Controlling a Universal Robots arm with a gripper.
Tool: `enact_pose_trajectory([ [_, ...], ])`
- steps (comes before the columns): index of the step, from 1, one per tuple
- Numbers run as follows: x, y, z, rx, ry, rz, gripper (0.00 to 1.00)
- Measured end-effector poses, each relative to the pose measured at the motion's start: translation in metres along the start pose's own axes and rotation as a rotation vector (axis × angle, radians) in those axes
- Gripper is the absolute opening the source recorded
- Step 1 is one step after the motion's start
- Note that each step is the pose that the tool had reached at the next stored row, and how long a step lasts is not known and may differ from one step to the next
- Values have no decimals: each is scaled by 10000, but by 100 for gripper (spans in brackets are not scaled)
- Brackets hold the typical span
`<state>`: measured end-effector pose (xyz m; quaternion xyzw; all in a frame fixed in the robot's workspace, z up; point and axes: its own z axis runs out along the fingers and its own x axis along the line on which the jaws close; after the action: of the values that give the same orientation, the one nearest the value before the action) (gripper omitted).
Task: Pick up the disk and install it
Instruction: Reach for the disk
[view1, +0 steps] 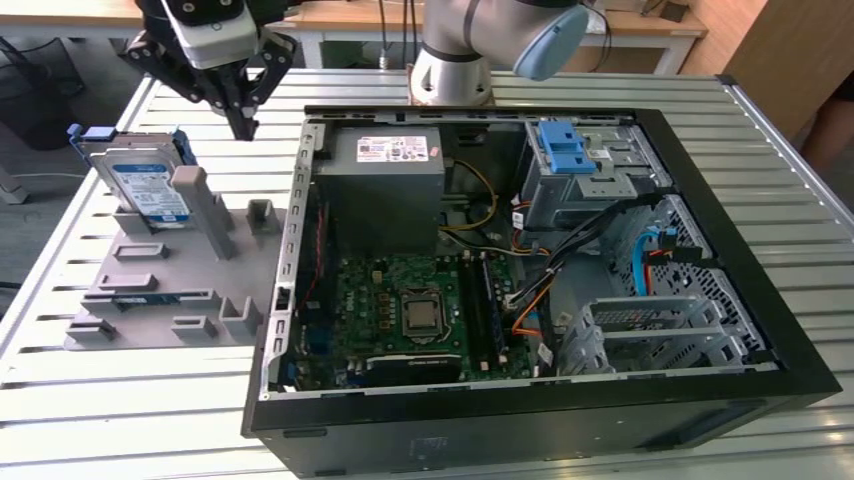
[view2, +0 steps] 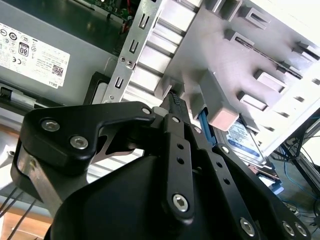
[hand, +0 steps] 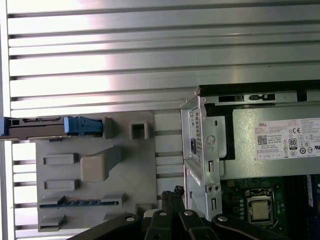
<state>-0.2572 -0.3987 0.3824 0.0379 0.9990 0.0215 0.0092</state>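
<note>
Step in hand: we judge this as the approach to the pick. The disk is not yet held.
Disk: it stands on edge in a slot at the far end of the grey fixture block, blue carrier around it. The block lies by the bench's edge on the exterior view's left.
Gripper: the gripper has its fingers together with nothing between them. It hangs above the bare strip of bench between the fixture block and the open computer case, beside the disk and apart from it.
Arm pose: the arm rises from the bench's far edge behind the case and reaches toward the exterior view's left. The tool points straight down.
Doing it well: we would part the fingers before coming down, and square them to the disk's thin top edge so the pads meet its flat faces. The lift should run straight up along the slot so the carrier does not bind.
Watch for: the tall grey post stands just beside the disk, and we think a wide finger could strike it.
</note>
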Motion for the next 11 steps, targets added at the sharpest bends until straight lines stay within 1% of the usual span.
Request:
enact_pose_trajectory([
  [11, 55, -4, 7, 0, 2, 0, 11],
])
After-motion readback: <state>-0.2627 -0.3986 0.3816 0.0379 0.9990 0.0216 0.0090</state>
